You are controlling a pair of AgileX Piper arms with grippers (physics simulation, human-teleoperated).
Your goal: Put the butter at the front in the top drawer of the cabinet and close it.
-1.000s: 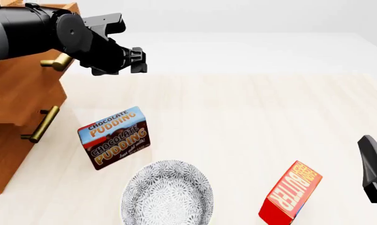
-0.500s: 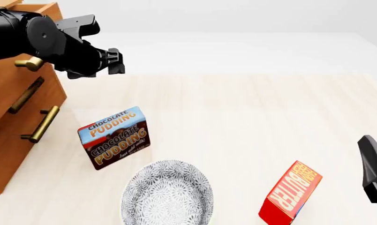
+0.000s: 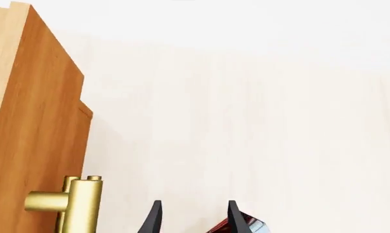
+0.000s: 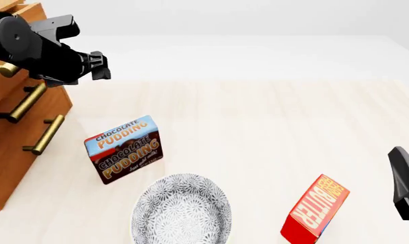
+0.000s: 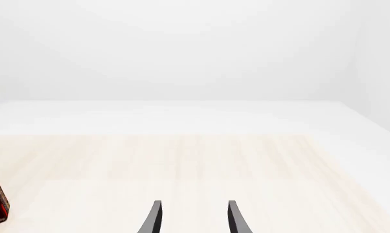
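Left gripper (image 3: pixel 191 219) fingertips apart, empty; brass handle (image 3: pixel 75 201) at lower left on cabinet (image 3: pixel 33 131); red carton corner (image 3: pixel 237 227), possibly butter.

brown-and-blue box (image 4: pixel 125 149): showing "CHOCOLATE PUDDING" twice, small script below unreadable | red carton with orange face (image 4: pixel 316 208): showing "BUTTER"

One butter (image 4: pixel 316 214), one pudding box (image 4: pixel 125 149), one bowl (image 4: pixel 180 209).

The red butter (image 4: pixel 315 208) carton stands tilted near the tabletop's front right corner. The brown cabinet (image 4: pixel 15 147) stands at the left edge. Its top drawer (image 4: pixel 11 99) looks partly open.
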